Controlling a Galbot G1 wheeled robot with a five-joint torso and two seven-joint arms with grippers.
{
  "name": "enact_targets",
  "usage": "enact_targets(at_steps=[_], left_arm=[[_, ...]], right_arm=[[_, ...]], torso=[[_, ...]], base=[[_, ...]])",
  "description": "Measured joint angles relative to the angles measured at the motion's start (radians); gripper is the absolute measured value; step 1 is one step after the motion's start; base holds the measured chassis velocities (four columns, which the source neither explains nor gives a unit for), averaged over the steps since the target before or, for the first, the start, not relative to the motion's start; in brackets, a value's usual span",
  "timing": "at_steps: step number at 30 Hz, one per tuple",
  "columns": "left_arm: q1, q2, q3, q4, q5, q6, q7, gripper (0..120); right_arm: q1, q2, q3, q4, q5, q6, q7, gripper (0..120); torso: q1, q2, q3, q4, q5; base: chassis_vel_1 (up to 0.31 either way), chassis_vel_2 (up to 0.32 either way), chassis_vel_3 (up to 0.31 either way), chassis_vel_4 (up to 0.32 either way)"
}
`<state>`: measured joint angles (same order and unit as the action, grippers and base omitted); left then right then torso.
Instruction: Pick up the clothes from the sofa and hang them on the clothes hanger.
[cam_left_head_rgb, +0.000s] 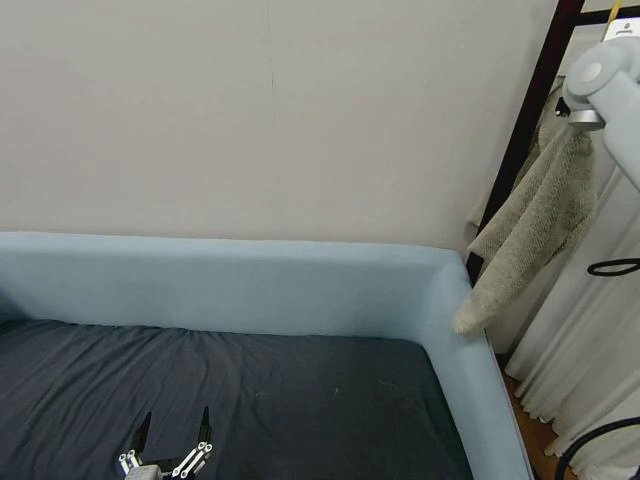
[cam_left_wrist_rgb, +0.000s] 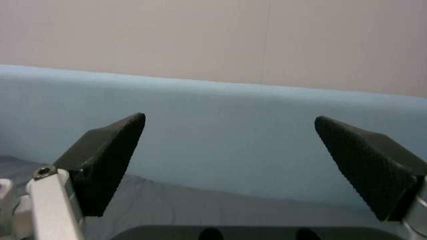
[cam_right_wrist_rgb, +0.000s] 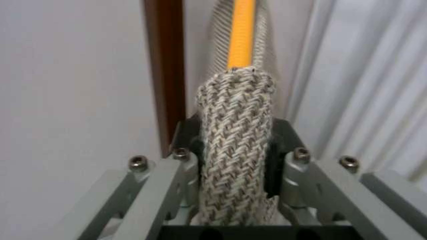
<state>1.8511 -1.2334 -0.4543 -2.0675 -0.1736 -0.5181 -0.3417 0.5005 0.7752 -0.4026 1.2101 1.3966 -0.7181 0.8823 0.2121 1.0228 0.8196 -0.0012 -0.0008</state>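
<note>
Left gripper (cam_left_head_rgb: 176, 413), 7 o'clock: black wedge fingers (cam_left_wrist_rgb: 107, 160), silver linkage. Right arm (cam_left_head_rgb: 610, 70), 2 o'clock: pale grey shell, round joint cap; black cables (cam_left_head_rgb: 612, 267), 4 o'clock. Right gripper (cam_right_wrist_rgb: 235, 150): grey links, dark hex screws (cam_right_wrist_rgb: 138, 161)

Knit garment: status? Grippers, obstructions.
Right gripper shut on knit garment, up by the dark rack post, yellow bar ahead. Left gripper open, low over sofa. No obstruction seen.
</note>
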Motion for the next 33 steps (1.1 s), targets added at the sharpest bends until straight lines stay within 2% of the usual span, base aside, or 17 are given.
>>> enact_targets(at_steps=[2, 4, 7, 8, 12, 13, 15, 17, 19, 25, 27, 29, 30, 31, 32, 33], left_arm=[[0.0, 0.0, 0.0, 0.0, 0.0, 0.0, 0.0, 100], [0.0, 0.0, 0.0, 0.0, 0.0, 0.0, 0.0, 100], [0.0, 0.0, 0.0, 0.0, 0.0, 0.0, 0.0, 100], [0.0, 0.0, 0.0, 0.0, 0.0, 0.0, 0.0, 100], [0.0, 0.0, 0.0, 0.0, 0.0, 0.0, 0.0, 100], [0.0, 0.0, 0.0, 0.0, 0.0, 0.0, 0.0, 100], [0.0, 0.0, 0.0, 0.0, 0.0, 0.0, 0.0, 100], [0.0, 0.0, 0.0, 0.0, 0.0, 0.0, 0.0, 100], [0.0, 0.0, 0.0, 0.0, 0.0, 0.0, 0.0, 100], [0.0, 0.0, 0.0, 0.0, 0.0, 0.0, 0.0, 100], [0.0, 0.0, 0.0, 0.0, 0.0, 0.0, 0.0, 100], [0.0, 0.0, 0.0, 0.0, 0.0, 0.0, 0.0, 100], [0.0, 0.0, 0.0, 0.0, 0.0, 0.0, 0.0, 100], [0.0, 0.0, 0.0, 0.0, 0.0, 0.0, 0.0, 100], [0.0, 0.0, 0.0, 0.0, 0.0, 0.0, 0.0, 100], [0.0, 0.0, 0.0, 0.0, 0.0, 0.0, 0.0, 100]], right_arm=[[-0.058, -0.052, 0.024, 0.092, -0.073, 0.036, -0.093, 38], [-0.088, -0.076, 0.037, 0.135, -0.114, 0.059, -0.135, 41], [-0.17, -0.129, 0.092, 0.239, -0.193, 0.12, -0.219, 56], [-0.17, -0.129, 0.092, 0.239, -0.193, 0.12, -0.219, 56], [-0.307, -0.193, 0.209, 0.397, -0.23, 0.222, -0.302, 74], [-0.307, -0.193, 0.209, 0.397, -0.23, 0.222, -0.302, 74], [-0.4, -0.224, 0.287, 0.473, -0.245, 0.268, -0.337, 85], [-0.447, -0.241, 0.325, 0.508, -0.253, 0.289, -0.351, 88], [-0.528, -0.269, 0.387, 0.562, -0.268, 0.329, -0.37, 97], [-0.702, -0.335, 0.504, 0.722, -0.258, 0.428, -0.407, 100], [-0.8, -0.338, 0.543, 0.774, -0.269, 0.486, -0.434, 100], [-0.826, -0.334, 0.554, 0.782, -0.274, 0.498, -0.441, 100], [-1.017, -0.277, 0.61, 0.803, -0.336, 0.58, -0.49, 100], [-1.136, -0.223, 0.651, 0.82, -0.404, 0.626, -0.519, 100], [-1.197, -0.202, 0.673, 0.828, -0.441, 0.646, -0.536, 100], [-1.197, -0.202, 0.673, 0.828, -0.441, 0.646, -0.536, 100]], torso=[[0.0, 0.0, 0.0, 0.0, -0.0002], [0.0, 0.0, 0.0, -0.0002, 0.0003], [0.0, 0.0, 0.0, -0.0003, 0.0003], [0.0, 0.0, 0.0, -0.0003, 0.0003], [0.0, 0.0, 0.0, 0.0002, -0.0002], [0.0, 0.0, 0.0, 0.0002, -0.0002], [0.0, 0.0, 0.0, 0.0002, 0.0001], [0.0, 0.0, 0.0, 0.0001, 0.0001], [0.0, 0.0, 0.0, -0.0003, 0.0001], [0.0, 0.0, 0.0, -0.0002, -0.0005], [0.0, 0.0, 0.0, 0.0, -0.0003], [0.0, 0.0, 0.0, 0.0001, -0.0004], [0.0, 0.0, 0.0, 0.0001, 0.0005], [0.0, 0.0, 0.0, 0.0003, 0.0004], [0.0, 0.0, 0.0, 0.0005, -0.0003], [0.0, 0.0, 0.0, 0.0005, -0.0003]], base=[[0.0, 0.0, 0.0, 0.0], [0.0, 0.0, 0.0, 0.0], [0.0, 0.0, 0.0, 0.0], [0.0, 0.0, 0.0, 0.0], [0.0, 0.0, 0.0, 0.0], [0.0, 0.0, 0.0, 0.0], [0.0, 0.0, 0.0, 0.0], [0.0, 0.0, 0.0, 0.0], [0.0, 0.0, 0.0, 0.0], [0.0, 0.0, 0.0, 0.0], [0.0, 0.0, 0.0, 0.0], [0.0, 0.0, 0.0, 0.0], [0.0, 0.0, 0.0, 0.0], [0.0, 0.0, 0.0, 0.0], [0.0, 0.0, 0.0, 0.0], [0.0, 0.0, 0.0, 0.0]])
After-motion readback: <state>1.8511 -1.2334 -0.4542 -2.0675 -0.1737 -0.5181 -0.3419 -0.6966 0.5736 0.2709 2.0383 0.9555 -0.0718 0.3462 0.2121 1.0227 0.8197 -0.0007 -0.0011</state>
